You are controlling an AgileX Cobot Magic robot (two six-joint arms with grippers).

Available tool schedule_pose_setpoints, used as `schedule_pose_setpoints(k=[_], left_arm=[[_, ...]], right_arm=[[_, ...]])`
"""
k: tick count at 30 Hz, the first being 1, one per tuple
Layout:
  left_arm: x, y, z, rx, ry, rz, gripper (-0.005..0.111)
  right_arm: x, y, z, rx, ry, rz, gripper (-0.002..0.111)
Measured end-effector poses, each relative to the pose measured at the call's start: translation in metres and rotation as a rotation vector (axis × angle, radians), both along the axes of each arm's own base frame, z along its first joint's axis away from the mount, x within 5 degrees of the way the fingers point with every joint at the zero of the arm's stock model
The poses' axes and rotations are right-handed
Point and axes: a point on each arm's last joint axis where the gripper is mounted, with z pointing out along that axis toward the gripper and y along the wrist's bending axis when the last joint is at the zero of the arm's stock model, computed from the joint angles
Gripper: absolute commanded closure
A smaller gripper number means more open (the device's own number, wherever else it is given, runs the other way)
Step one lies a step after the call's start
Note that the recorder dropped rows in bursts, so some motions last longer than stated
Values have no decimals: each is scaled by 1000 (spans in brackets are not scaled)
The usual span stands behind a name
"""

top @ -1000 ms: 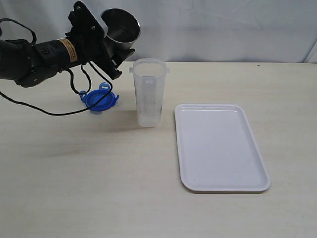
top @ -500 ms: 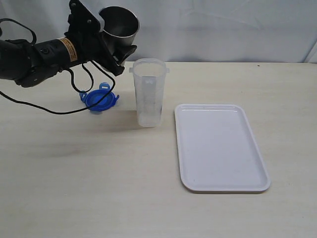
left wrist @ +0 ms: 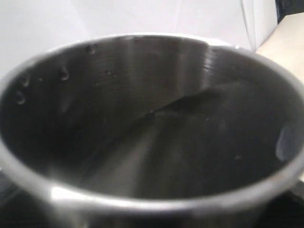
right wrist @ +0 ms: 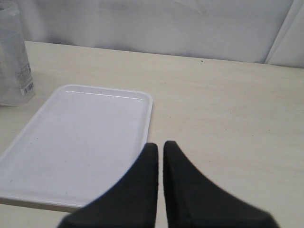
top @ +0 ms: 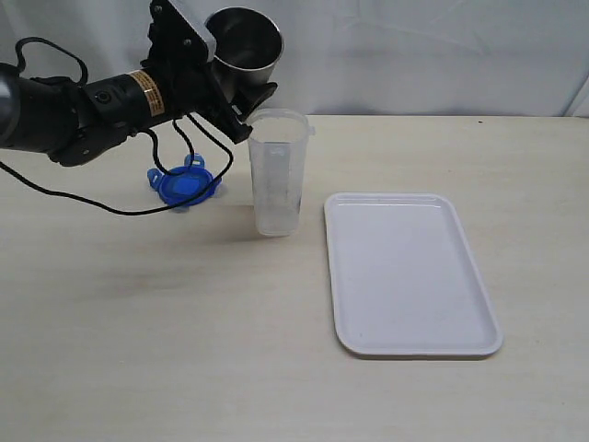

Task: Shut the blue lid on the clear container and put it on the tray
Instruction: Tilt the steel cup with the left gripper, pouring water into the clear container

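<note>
My left gripper is shut on a grey steel cup, held tilted in the air just left of and above the clear container's rim. The cup's dark inside fills the left wrist view and holds liquid. The clear container stands upright on the table, open-topped; its side shows in the right wrist view. The blue lid lies on the table to the container's left, under my left arm. The white tray lies empty to the right. My right gripper is shut and empty by the tray's edge.
A black cable from the left arm loops over the table near the lid. A white curtain backs the table's far edge.
My left arm has carried the steel cup to the right and turned it slightly back towards upright. Lid, container and tray have not moved.
</note>
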Motion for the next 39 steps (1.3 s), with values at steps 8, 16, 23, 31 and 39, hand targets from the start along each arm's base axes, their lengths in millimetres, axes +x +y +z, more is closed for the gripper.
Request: schedule_pose_setpoints(k=[8, 16, 23, 31, 39], left_arm=[[1, 1, 0, 83, -79, 0, 107], [2, 3, -5, 232, -130, 4, 107], [2, 3, -6, 309, -190, -12, 107], [2, 3, -6, 347, -219, -17, 107], [2, 4, -6, 372, -239, -21, 107]], right_arm=[[0, 0, 0, 0, 0, 0, 104], [0, 0, 0, 0, 0, 0, 104], [0, 0, 0, 0, 0, 0, 104], [0, 0, 0, 0, 0, 0, 104], [0, 0, 0, 0, 0, 0, 104]])
